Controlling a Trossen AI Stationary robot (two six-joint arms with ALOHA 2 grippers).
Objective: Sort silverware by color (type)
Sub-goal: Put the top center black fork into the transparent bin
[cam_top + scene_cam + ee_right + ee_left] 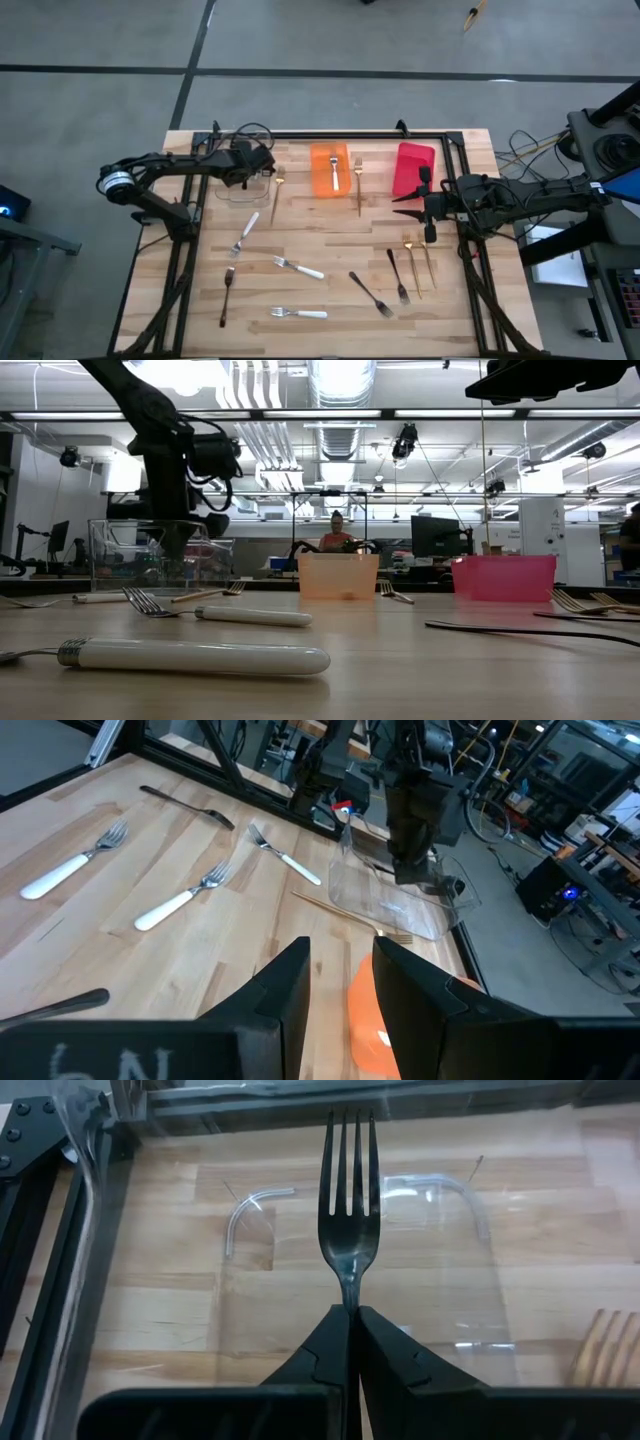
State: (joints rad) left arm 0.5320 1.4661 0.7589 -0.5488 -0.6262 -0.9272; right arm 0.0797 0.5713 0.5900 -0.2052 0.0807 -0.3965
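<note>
Landmark: the clear bin [240, 180] at the far left of the wooden table [330, 300].
Left gripper [352, 1312]: above the clear bin, fingers pressed together on the neck of a dark fork [350, 1190], tines pointing away from the wrist, over the bin's floor.
Right gripper [412, 205]: well to the right of the clear bin, beside the red bin [413, 168], fingers parted with nothing between them.
Orange bin [329, 168]: right of the clear bin, between it and the red bin; a white-handled fork [334, 172] lies inside.
Gold forks: one [277, 190] just right of the clear bin; one [358, 180] just right of the orange bin; two more [420, 265] far right, near the table's edge.
White-handled forks: one [243, 233] just in front of the clear bin; two others [298, 267] nearer the table's middle and front.
Other dark forks: one [227, 293] in front of the clear bin toward the near edge; two [372, 293] toward the right front.
Background: a person [335, 532] is seen beyond the table in the low view.
</note>
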